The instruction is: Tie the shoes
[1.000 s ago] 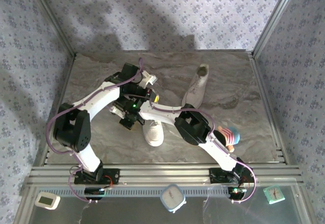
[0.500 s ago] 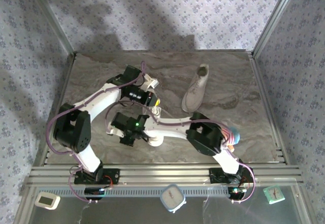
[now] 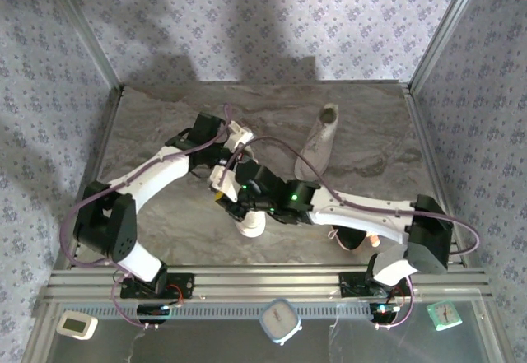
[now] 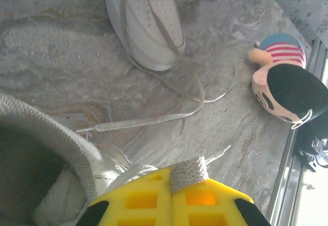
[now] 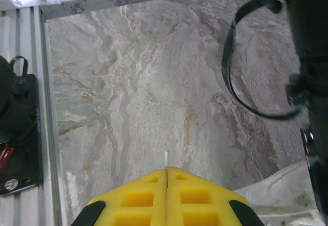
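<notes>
Ok, table [image 3: 165, 124] has the two sneakers well apart: far shoe [image 3: 319, 145] back right, near shoe [image 3: 251, 221] centre-front under both arms. Left gripper [image 4: 171, 185] clenched on a flat lace [image 4: 188, 172] beside the near shoe's collar. Right gripper [image 5: 167, 173] clenched, thin lace tip [image 5: 166, 158] poking out.

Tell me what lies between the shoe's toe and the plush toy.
In the left wrist view, loose laces curl over bare table between shoe and toy.

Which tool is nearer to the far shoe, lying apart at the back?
Left. The left tool, shut on the lace of the near shoe, faces the far shoe; the right tool is on the near shoe's other side, pointing away.
</notes>
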Available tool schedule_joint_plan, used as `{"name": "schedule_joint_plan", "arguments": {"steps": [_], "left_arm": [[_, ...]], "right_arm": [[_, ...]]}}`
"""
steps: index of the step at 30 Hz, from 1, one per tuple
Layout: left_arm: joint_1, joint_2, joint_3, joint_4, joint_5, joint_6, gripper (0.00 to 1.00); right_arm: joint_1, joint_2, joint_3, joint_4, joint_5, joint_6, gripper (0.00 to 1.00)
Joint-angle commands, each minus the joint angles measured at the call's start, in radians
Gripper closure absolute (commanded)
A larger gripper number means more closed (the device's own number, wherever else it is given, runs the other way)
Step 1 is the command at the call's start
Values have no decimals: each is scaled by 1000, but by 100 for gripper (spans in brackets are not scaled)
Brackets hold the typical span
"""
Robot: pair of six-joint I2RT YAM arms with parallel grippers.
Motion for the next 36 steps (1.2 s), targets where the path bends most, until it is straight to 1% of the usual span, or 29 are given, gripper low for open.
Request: {"name": "schedule_joint_plan", "arguments": {"steps": [1, 4, 7, 13, 17, 19, 22, 26, 28, 32, 36], "left_arm": [[-5, -52, -32, 118, 17, 2, 100], [-6, -69, -61, 165, 21, -6, 100], [-6, -76, -73, 176, 27, -6, 100], [-6, -87, -85, 189, 25, -3, 100], [-5, -90, -89, 194, 20, -3, 100], [-6, -90, -89, 194, 20, -5, 100], [-6, -90, -91, 195, 21, -6, 100], [-6, -91, -93, 198, 16, -9, 100], [-6, -90, -94, 198, 14, -11, 100], [-7, -88, -93, 195, 12, -14, 100], [-7, -87, -95, 191, 8, -16, 100]], "right_arm": [[0, -59, -48, 36, -39, 58, 100], [7, -100, -91, 32, -66, 67, 100], [11, -135, -138, 4, -96, 77, 100], [17, -244, -306, 10, -9, 166, 100], [-16, -316, -407, 18, 50, 261, 100], [-47, -336, -451, 21, 48, 315, 100], [-86, -342, -508, 34, 24, 379, 100], [-93, -342, -562, 82, -19, 414, 100], [-82, -334, -567, 95, -62, 401, 100], [-28, -309, -553, 126, -172, 351, 100], [31, -267, -529, 130, -228, 317, 100]]}}
